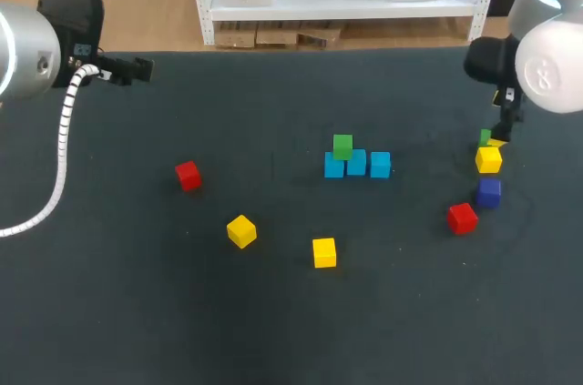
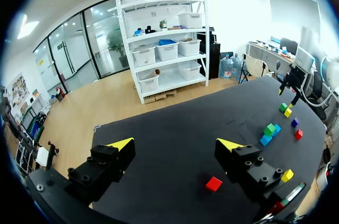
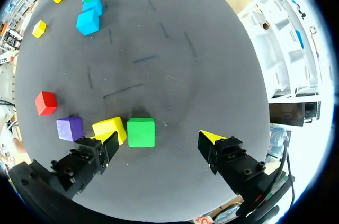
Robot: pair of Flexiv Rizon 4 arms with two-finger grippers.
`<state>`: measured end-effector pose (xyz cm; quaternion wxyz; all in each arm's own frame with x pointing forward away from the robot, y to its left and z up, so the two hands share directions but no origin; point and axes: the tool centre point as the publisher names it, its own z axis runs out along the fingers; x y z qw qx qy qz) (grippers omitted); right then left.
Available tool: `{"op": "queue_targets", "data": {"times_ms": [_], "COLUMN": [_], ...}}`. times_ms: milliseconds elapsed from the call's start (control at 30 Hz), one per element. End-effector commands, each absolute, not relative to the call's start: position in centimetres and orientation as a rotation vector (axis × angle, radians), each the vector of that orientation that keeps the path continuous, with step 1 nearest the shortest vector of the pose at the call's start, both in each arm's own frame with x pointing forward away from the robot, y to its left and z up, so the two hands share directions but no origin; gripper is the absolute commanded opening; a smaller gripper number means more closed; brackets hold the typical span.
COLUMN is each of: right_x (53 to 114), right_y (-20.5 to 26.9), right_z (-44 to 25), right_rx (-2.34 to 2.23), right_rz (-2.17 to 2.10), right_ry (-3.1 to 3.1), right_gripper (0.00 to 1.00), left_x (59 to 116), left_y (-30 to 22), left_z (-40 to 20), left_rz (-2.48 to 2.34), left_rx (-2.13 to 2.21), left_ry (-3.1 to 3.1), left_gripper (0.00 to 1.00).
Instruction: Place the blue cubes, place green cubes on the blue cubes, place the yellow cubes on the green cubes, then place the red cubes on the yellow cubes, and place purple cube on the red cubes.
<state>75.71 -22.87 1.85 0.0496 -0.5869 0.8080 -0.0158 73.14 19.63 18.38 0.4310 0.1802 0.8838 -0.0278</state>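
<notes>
The right gripper [image 3: 158, 136] hangs with its fingers apart over the right side of the table [image 1: 137, 312]. The loose green cube [image 3: 141, 132] lies between them, nearer one finger and just beside a yellow cube [image 3: 109, 128]. The cube has no long axis; it sits flat, sides roughly square to the fingers. The left gripper [image 2: 177, 144] is also spread, holding nothing.

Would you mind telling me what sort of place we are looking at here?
Probably a robotics lab bench: a dark table, blue cubes in a row, and the right gripper open near a green cube.
</notes>
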Motion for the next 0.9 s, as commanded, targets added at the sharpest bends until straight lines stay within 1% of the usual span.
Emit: {"op": "queue_targets", "data": {"times_ms": [33, 200, 500, 633, 700, 900], "right_x": [76.1, 76.7, 77.5, 77.7, 77.8, 77.4], "right_y": [-22.9, -22.7, -22.2, -22.4, -22.5, -23.0], "right_z": [2.0, 1.7, 0.7, 0.2, 0.0, -0.6], "right_rx": [-1.783, -1.779, -1.777, -1.771, -1.765, -1.778], "right_rz": [-0.055, -0.059, -0.041, -0.025, -0.015, -0.003], "right_ry": [2.466, 2.467, 2.471, 2.484, 2.491, 2.504], "right_gripper": [1.00, 1.00, 0.96, 0.96, 0.94, 0.91], "left_x": [73.3, 73.3, 73.3, 73.3, 73.3, 73.3], "left_y": [19.7, 19.7, 19.7, 19.7, 19.7, 19.7], "left_z": [18.4, 18.4, 18.4, 18.4, 18.4, 18.4], "left_rz": [-0.076, -0.076, -0.076, -0.076, -0.076, -0.076], "left_rx": [0.454, 0.454, 0.454, 0.454, 0.454, 0.454], "left_ry": [2.204, 2.204, 2.204, 2.204, 2.204, 2.204], "left_gripper": [1.00, 1.00, 1.00, 1.00, 1.00, 1.00]}}
